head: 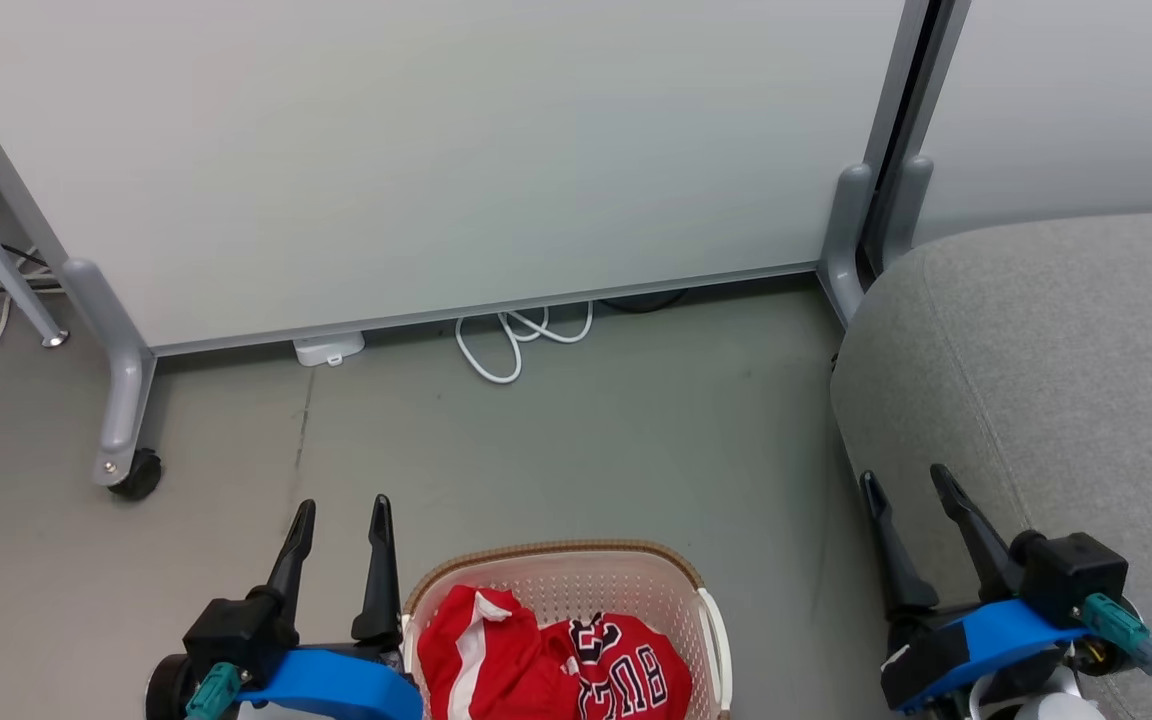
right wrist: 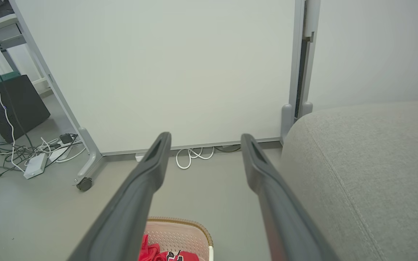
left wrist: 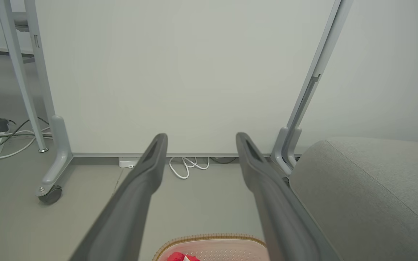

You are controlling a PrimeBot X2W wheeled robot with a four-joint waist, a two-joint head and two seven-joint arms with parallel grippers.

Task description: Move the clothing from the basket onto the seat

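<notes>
Hovering empty, the left gripper (head: 343,503) and right gripper (head: 904,475) flank the laundry basket (head: 556,549).

In the head view the left gripper stands at seven o'clock, just beside the basket's left rim, with its two dark fingers spread apart and released. The right gripper stands at four o'clock, overlapping the left edge of the grey sofa seat (head: 1066,380), and its fingers are likewise parted with nothing between them. In the basket at six o'clock the red shorts (head: 476,650), with a white stripe, lie on the left. They touch the red BULLS jersey (head: 631,670) on the right. The seat occupies three o'clock, separated from the basket by bare floor (head: 586,450). A white partition panel (head: 436,150) on a castor (head: 139,475) spans twelve o'clock, with a looped white cable (head: 511,345) at its foot.
</notes>
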